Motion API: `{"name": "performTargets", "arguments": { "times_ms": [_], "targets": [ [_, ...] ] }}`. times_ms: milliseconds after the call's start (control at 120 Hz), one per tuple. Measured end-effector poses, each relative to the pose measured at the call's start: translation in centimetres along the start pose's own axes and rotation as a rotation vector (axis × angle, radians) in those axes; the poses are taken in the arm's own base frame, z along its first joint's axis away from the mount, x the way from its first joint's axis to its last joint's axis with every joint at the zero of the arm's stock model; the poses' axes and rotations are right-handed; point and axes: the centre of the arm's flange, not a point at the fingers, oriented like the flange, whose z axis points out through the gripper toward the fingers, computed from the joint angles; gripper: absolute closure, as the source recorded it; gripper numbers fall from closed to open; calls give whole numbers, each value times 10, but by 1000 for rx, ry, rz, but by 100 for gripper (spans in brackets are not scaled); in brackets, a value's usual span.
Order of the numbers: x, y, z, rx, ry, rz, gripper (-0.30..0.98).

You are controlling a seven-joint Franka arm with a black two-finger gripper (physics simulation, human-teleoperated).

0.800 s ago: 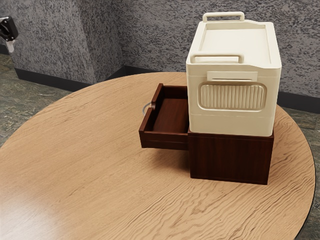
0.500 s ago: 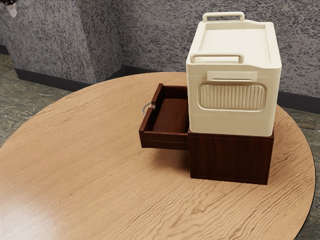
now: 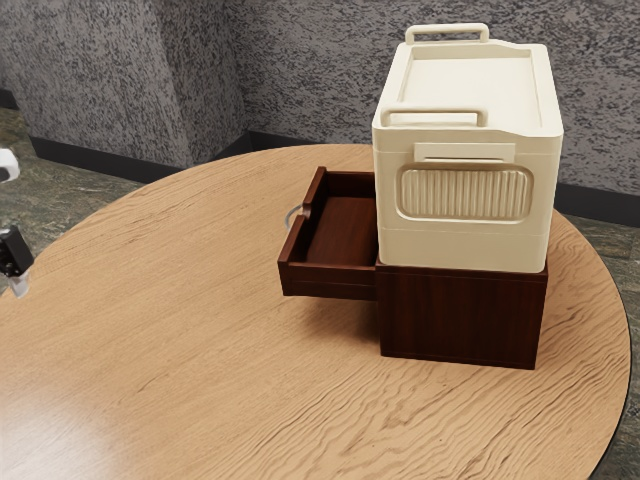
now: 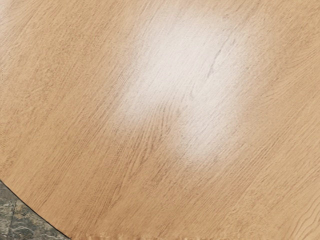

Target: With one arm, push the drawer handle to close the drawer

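From where I sit, my gripper [image 3: 18,287] is at the far left edge of the exterior view, around mid-height, with a white piece of the arm [image 3: 8,165] above it. I can't tell from here whether it is open or closed, and I make out nothing held in it.

The wooden drawer [image 3: 340,232] sticks out of its dark red-brown cabinet [image 3: 460,315], near the middle of the frame, and looks well open. The cream lidded box [image 3: 465,245] stands on top of the cabinet, right of center. The curved metal drawer handle [image 3: 293,214] is on the outer face of the drawer's front panel [image 3: 293,243], the side turned toward my gripper.

The relation that counts: the handle lies well apart from the gripper, to the exterior view's right and somewhat higher in the frame. The panel's long axis slants from lower left to upper right, while the drawer's travel runs roughly across the frame. So I'd judge the next move is to come across the round wood-grain table [image 3: 150,350], line up with the handle, then push toward the exterior view's right, into the cabinet. Coming in too low in the frame could catch the panel's near corner and bind the drawer. Contact and pushing both remain to be done.
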Motion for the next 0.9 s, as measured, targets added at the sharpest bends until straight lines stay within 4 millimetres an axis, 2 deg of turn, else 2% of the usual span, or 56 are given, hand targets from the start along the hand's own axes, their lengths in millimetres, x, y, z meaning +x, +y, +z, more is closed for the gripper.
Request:
{"name": "performTargets", "arguments": {
  "times_ms": [50,150,308,442,533,600,692,800,900],
  "targets": [
    [14,-3,19,19,-19,-13,2],
    [58,-2,48,61,-24,-6,2],
    [137,4,43,112,43,8,2],
    [174,19,41,121,87,34,2],
    [186,27,43,127,106,93,2],
    [192,49,44,101,152,249,2],
    [205,64,52,66,202,426,2],
    [212,62,50,60,247,585,2],
    [214,52,49,56,266,688,2]
  ]
}}
